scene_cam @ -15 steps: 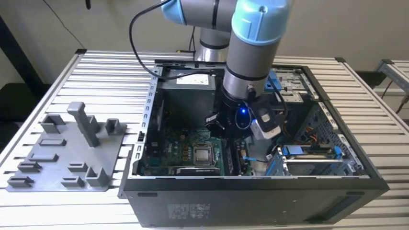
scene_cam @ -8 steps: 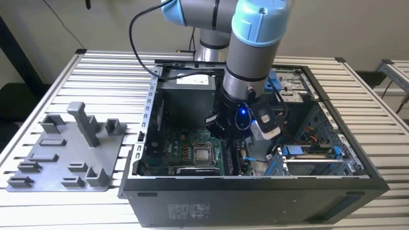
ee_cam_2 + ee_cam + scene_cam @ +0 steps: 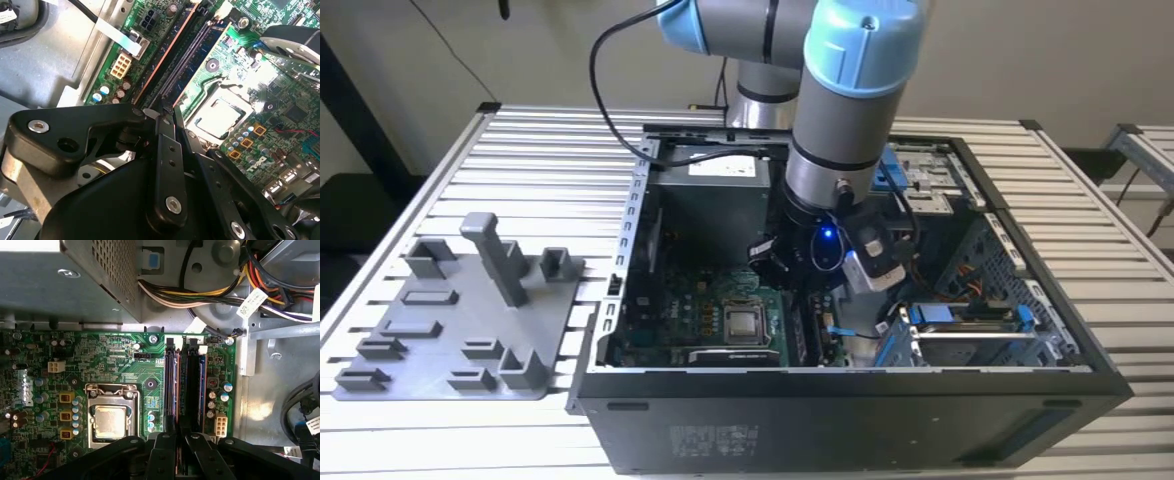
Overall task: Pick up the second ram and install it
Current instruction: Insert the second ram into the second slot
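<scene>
One second ram (image 3: 172,385) sits seated in its slot just beyond the gripper (image 3: 179,437).

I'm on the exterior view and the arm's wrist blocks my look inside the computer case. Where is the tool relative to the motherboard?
Observer: In the first wrist view the tool sits over one end of the memory slots, which run alongside the processor socket.
Operator: Is there a stick in any of those slots?
Observer: In the second wrist view a long dark stick with a coppery edge stands in one slot just ahead of the tool. The slot beside it looks empty. I cannot tell whether the stick is fully latched.
</scene>
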`<state>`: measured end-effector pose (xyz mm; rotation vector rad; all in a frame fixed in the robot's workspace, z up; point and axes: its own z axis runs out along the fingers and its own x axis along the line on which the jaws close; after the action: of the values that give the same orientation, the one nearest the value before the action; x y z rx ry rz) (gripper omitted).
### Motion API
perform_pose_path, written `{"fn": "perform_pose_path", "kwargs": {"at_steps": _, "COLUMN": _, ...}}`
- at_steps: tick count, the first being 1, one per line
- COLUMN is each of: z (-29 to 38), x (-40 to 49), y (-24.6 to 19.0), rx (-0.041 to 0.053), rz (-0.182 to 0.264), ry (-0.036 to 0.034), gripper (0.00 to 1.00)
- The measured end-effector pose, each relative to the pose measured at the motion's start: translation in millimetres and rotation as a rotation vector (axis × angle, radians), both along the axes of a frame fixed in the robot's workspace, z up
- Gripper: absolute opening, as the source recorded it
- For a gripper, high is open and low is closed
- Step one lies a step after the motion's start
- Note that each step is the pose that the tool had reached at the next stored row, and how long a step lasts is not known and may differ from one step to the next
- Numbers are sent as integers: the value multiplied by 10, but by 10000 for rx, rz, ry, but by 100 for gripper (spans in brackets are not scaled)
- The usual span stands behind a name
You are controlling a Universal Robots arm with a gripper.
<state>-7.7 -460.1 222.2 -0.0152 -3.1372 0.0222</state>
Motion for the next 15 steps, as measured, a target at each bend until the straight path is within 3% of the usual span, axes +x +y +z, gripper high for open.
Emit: {"fn": "perform_pose_path", "kwargs": {"at_steps": 15, "z": -24, "x": 0, "y": 0, "rx": 3, "rz": -243, "ry": 0, "gripper": 14}}
